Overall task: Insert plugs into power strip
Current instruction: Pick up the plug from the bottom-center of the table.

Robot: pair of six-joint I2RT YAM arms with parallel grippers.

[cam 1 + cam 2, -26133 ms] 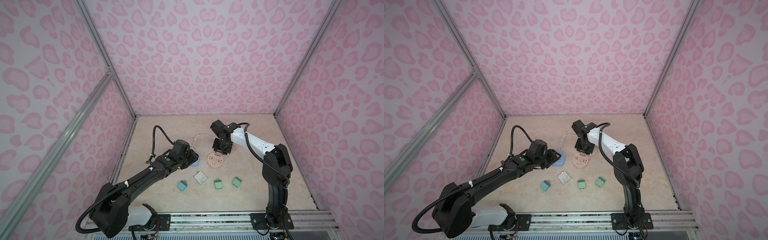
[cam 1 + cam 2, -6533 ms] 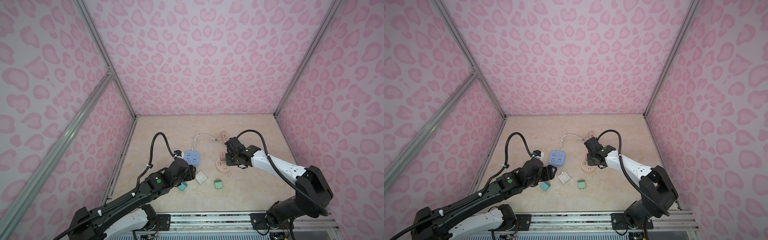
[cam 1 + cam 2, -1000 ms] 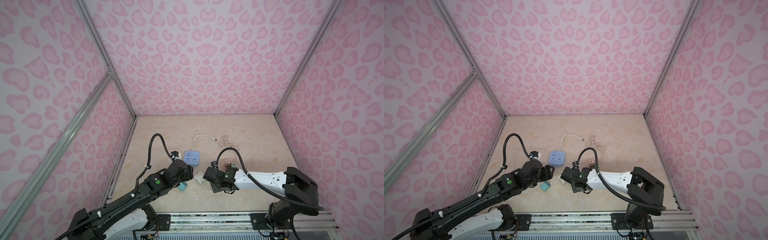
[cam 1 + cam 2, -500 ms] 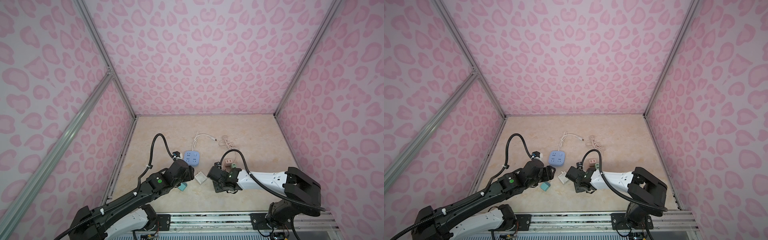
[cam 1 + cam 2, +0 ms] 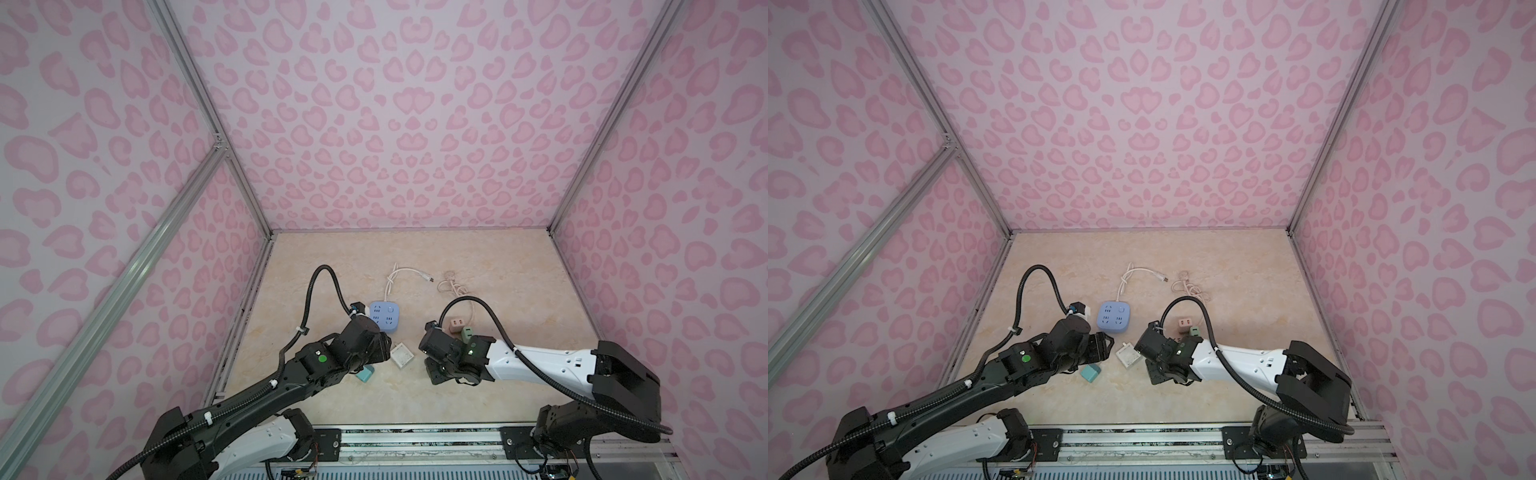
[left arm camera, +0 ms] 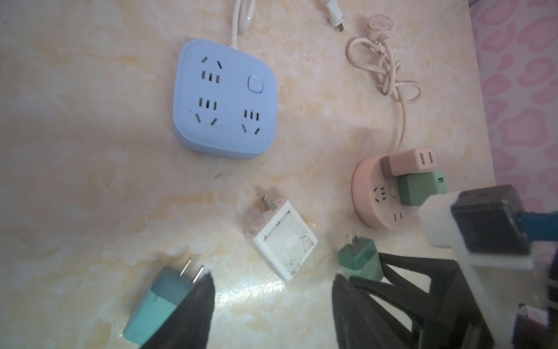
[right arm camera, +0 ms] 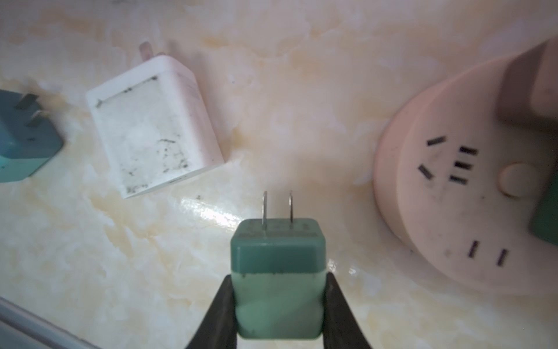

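My right gripper (image 7: 279,305) pinches the mint green plug (image 7: 277,263) by its sides, low in the middle of the right wrist view. My left gripper (image 6: 271,308) is open and empty near the teal plug (image 6: 157,299). If the held plug twists, its prongs could miss the slots of the pink power strip (image 7: 447,217) and shove it away. In both top views my right arm (image 5: 540,365) hides this pinch.

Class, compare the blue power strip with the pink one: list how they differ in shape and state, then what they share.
The blue power strip is a rounded square; the pink power strip is a round disc. The blue one's sockets are all free; the pink one holds a pinkish-tan plug and a green plug. The blue one's white cord curves loosely; the pink one's pinkish cord is knotted. Both lie flat, sockets up, each with a button.
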